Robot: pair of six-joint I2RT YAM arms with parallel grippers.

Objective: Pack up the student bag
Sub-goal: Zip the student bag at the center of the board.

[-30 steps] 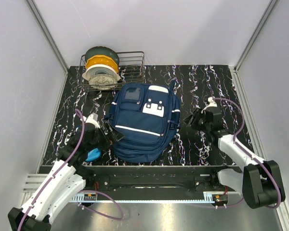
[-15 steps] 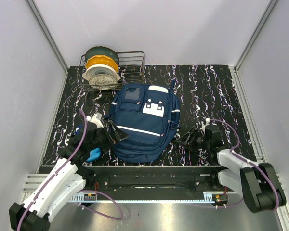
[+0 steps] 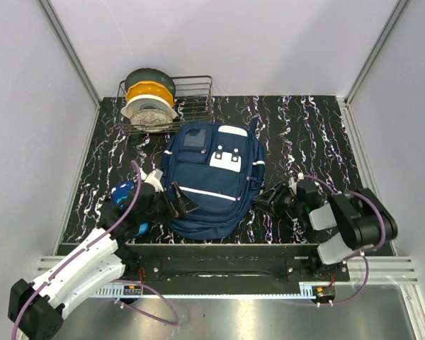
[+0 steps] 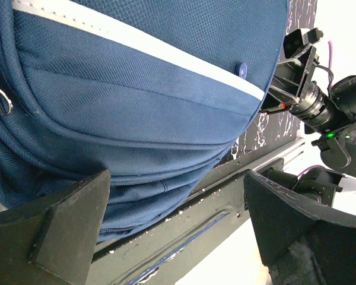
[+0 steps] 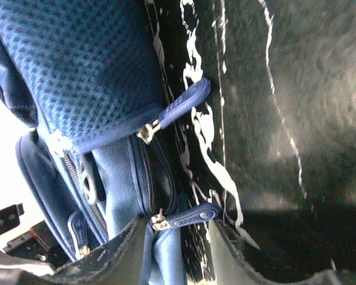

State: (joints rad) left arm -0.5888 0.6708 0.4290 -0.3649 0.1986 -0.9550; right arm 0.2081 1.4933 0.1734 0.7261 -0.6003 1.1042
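Observation:
The student bag (image 3: 212, 177), navy blue with white patches, lies flat in the middle of the table. My left gripper (image 3: 178, 202) stands wide open at the bag's near-left edge. In the left wrist view the bag (image 4: 136, 89) fills the top and the gripper (image 4: 178, 228) holds nothing. My right gripper (image 3: 269, 201) sits low at the bag's near-right side. In the right wrist view its jaws (image 5: 178, 252) stand partly open, with a blue zip pull (image 5: 193, 217) lying across the gap. A second zip pull (image 5: 184, 104) hangs higher on the bag's side (image 5: 83, 71).
A wire rack (image 3: 195, 106) holding dishes stands at the back left. A blue object (image 3: 122, 191) lies beside my left arm, partly hidden. The black rail (image 4: 184, 214) of the near table edge runs just under the left fingers.
The right arm has drawn back and dropped toward the near edge, ending at the bag's near-right side with its jaws a little wider. The left gripper slid right along the bag's edge and opened fully.

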